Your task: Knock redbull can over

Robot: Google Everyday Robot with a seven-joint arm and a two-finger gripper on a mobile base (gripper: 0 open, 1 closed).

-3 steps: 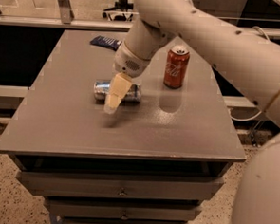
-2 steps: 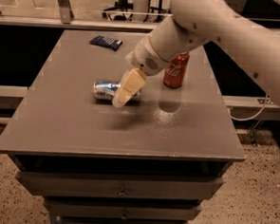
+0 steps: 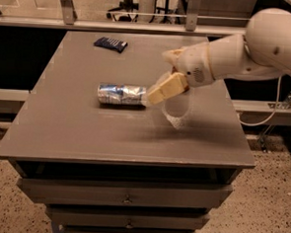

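The redbull can (image 3: 121, 94) lies on its side on the grey table (image 3: 85, 132), a little left of the table's middle and about halfway between the near and far edges. Its long axis runs left to right, and its crinkled silver-and-blue wall faces up. The gripper (image 3: 151, 98) sits just at the can's right end. It is open, with its two tan fingers (image 3: 168, 86) spread apart and nothing held between them. The fingers slope down and to the left from the white wrist (image 3: 198, 67), and their tips overlap the right end of the can in this view. Whether they touch the can or hang just above it cannot be told. The white arm (image 3: 268, 44) reaches in from the right side of the scene, above the right half of the table, and its big rounded joint is at the far right. A pale, blurry reflection (image 3: 178, 113) shows on the table top just below and to the right of the gripper. A small dark blue packet (image 3: 110, 43) lies flat near the far edge of the table, left of centre and well apart from the can. Under the table top is a stack of drawers (image 3: 126, 192) with small handles. A white cable (image 3: 270, 109) hangs to the right of the table, and speckled floor (image 3: 273, 205) shows beneath it.
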